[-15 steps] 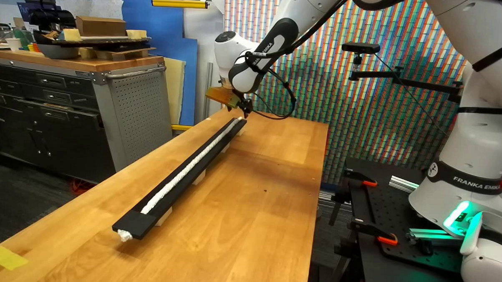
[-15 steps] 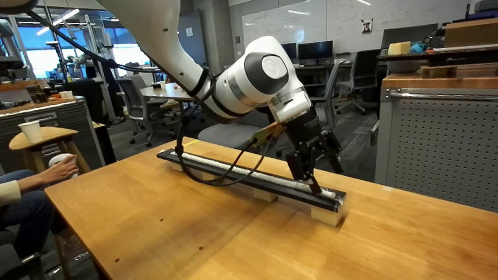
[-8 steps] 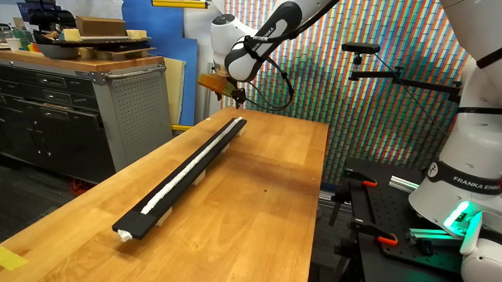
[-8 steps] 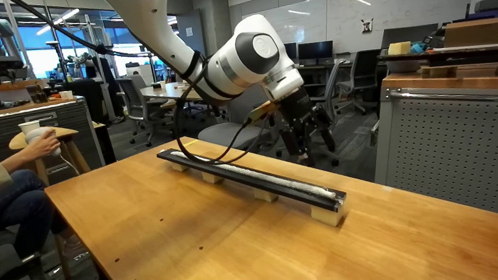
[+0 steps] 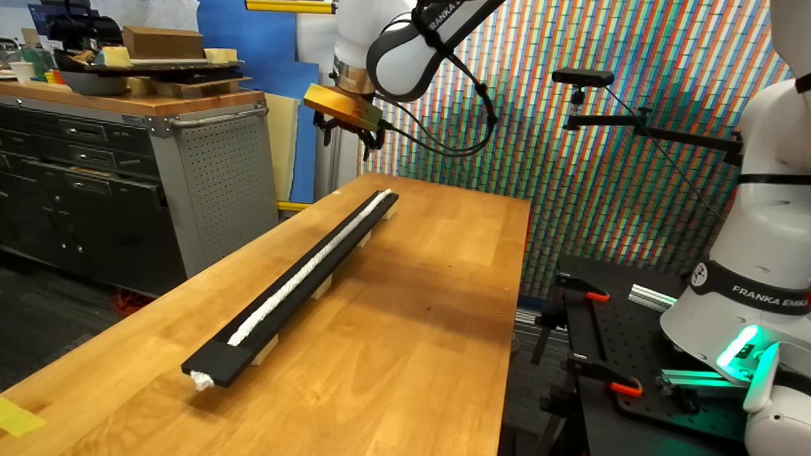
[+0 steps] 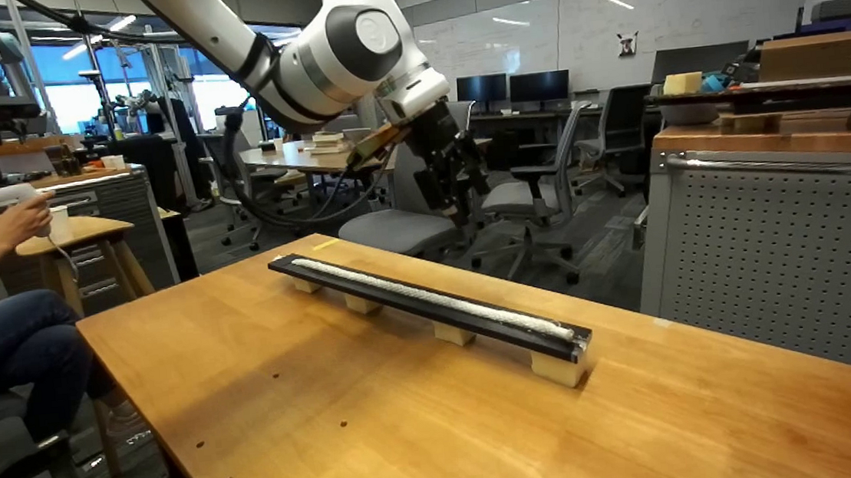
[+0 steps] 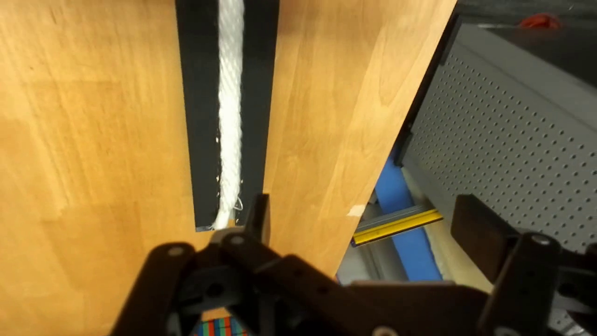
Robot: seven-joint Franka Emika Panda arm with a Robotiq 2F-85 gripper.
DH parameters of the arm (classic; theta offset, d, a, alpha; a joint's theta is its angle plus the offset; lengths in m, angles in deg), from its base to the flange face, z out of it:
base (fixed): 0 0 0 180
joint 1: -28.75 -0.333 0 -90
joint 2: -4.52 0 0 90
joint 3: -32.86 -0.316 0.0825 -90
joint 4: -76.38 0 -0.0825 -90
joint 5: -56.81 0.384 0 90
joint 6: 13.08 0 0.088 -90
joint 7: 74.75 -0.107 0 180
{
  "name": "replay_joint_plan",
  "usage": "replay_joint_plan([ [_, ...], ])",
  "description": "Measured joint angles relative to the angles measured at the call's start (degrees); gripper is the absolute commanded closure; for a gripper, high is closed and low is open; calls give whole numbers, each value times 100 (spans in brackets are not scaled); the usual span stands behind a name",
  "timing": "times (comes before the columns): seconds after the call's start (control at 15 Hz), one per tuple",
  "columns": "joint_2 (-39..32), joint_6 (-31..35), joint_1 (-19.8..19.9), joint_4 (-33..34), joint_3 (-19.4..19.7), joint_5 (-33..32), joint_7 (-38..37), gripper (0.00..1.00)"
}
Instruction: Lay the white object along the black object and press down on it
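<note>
1. White rope point(image 5: 307, 267), in an exterior view, lies straight along the top of the black rail point(image 5: 213, 362), on its midline, and ends short of the rail's near end.
2. Just below that near end of the rail a white tuft point(image 5: 202, 381) pokes out; whether it belongs to the rope, I cannot tell.
3. The Robotiq gripper point(image 5: 346, 150) on the Franka Emika Panda arm point(image 5: 405, 69) hangs higher than the rail, near its far end, apart from both rail and rope.
4. In an exterior view, four pale wooden blocks point(image 6: 558, 368) hold the rail off the wooden table point(image 6: 410, 417); a strip of yellow tape point(image 6: 325, 244) sticks to the table near one end of the rail.
5. Well apart from the rail, past the table's edge, a seated person point(image 6: 13, 329) holds up a white handheld device point(image 6: 8, 196); near this person a paper cup point(image 6: 61, 226) stands on a wooden stool point(image 6: 93, 231).
6. In the wrist view, the rope runs along the middle of the rail to one end; a fine loose thread point(image 7: 239, 204) curls beside it there.
7. The fingers point(image 7: 256, 218) are released, spread wide apart: one overlaps a corner of the rail's end in this view, while the other shows well aside from the rail, against the grey perforated cabinet panel point(image 7: 508, 149).
</note>
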Motion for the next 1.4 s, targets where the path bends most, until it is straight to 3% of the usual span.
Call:
replay_joint_plan([
  [0.33, 964, 26, 4, -1083, -761, 560, 1224, 0],
  [0.73, 1859, -17, 18, -2189, -1464, 1792, 3257, 0],
  [1.0, 2251, -404, 20, -2581, -1646, 2645, 4632, 0],
  [1.2, 2483, -1165, 33, -2702, -1666, 3337, 5737, 0],
  [1.4, 2660, -1662, 103, -2794, -1650, 3454, 6056, 0],
])
